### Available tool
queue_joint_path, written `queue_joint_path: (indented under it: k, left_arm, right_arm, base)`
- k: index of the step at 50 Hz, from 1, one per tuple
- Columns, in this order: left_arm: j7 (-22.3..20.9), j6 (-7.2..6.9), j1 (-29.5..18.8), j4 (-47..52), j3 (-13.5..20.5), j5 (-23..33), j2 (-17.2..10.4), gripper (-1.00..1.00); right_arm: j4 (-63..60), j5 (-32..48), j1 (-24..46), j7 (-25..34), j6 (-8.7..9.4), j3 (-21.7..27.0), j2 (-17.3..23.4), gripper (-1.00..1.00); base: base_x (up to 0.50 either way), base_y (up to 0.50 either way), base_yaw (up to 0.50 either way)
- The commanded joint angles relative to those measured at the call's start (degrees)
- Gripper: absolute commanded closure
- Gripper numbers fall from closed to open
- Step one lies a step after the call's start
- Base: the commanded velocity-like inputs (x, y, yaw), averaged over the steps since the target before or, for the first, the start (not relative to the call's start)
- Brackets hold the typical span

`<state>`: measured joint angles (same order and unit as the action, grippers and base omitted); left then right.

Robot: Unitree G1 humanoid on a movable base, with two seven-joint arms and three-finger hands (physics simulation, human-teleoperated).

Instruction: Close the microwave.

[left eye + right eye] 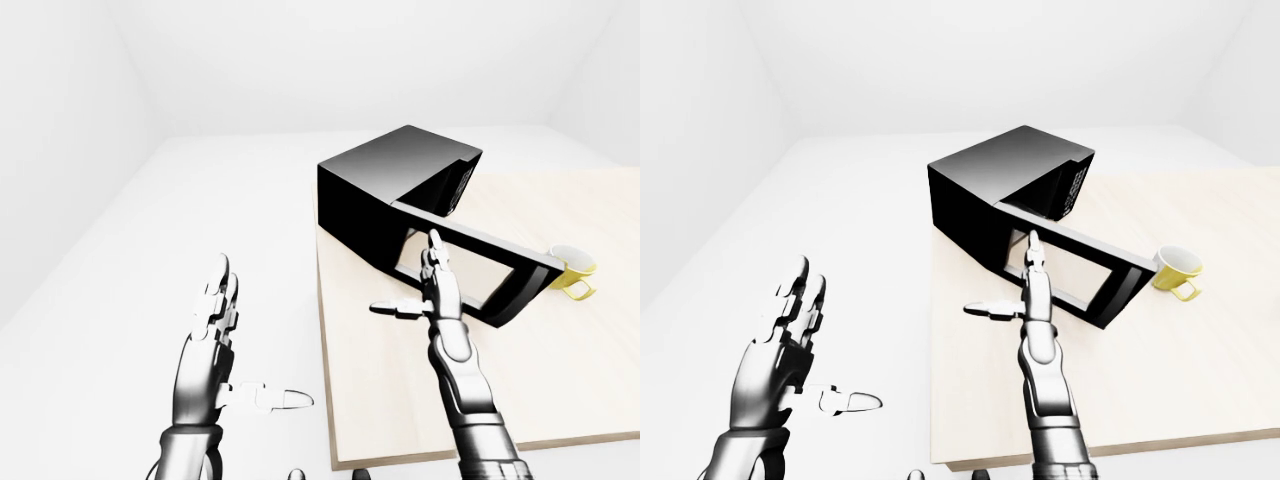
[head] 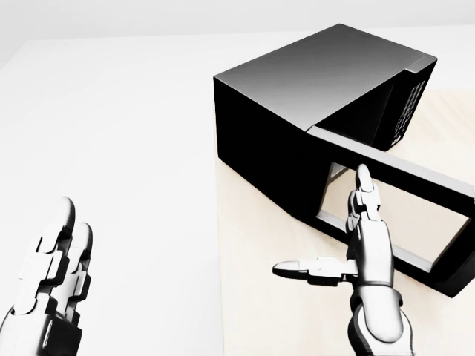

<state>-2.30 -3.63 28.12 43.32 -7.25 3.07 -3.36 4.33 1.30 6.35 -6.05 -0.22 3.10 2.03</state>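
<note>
The black microwave [image 2: 312, 81] stands on the pale wooden table [image 1: 400, 400], near the table's left edge. Its windowed door [image 2: 401, 178] hangs open, swung out toward the right of the head view. My right hand [image 2: 320, 219] is open, with straight fingers [image 2: 364, 194] pointing up over the door's outer face near the hinge side and the thumb stretched left. The fingertips seem to touch the door. My left hand [image 1: 262, 335] is open and empty at the lower left, off the table.
A yellow mug [image 1: 572, 268] sits on the table just beyond the door's free end. The table's left edge runs down under the microwave's left side. White floor and walls surround the table.
</note>
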Motion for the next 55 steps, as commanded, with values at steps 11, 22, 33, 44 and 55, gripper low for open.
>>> queue_joint_path:
  k: [11,22,33,44,55]
  left_arm:
    - [0.1,0.14,0.1,0.0,-0.2,0.2,-0.1,-1.00]
    - [0.1,0.11,0.1,0.0,-0.3,0.3,-0.2,-1.00]
    - [0.5,-0.08,-0.4,-0.6,-0.6,1.0,-0.2,-1.00]
    - [0.9,-0.16,-0.5,-0.8,-1.2,1.2,-0.5,-1.00]
    - [1.5,0.16,-0.5,-1.3,-1.8,1.5,-0.8,-1.00]
  right_arm:
    - [26.0,-5.5,19.3,-1.8,-3.68,3.8,4.2,-1.00]
    - [45.7,-6.8,30.9,-2.3,-4.78,4.1,6.7,-1.00]
    - [59.0,-6.4,40.0,-2.7,-4.78,3.7,6.9,-1.00]
    - [65.3,-4.6,45.1,-2.9,-4.78,3.6,5.7,-1.00]
    - [64.3,-3.9,45.2,-2.5,-4.78,3.8,5.6,-1.00]
  base:
    - [0.00,0.00,0.00]
    - [0.00,0.00,0.00]
    - [0.00,0.00,0.00]
    - [0.01,0.00,0.00]
    - [0.01,0.00,0.00]
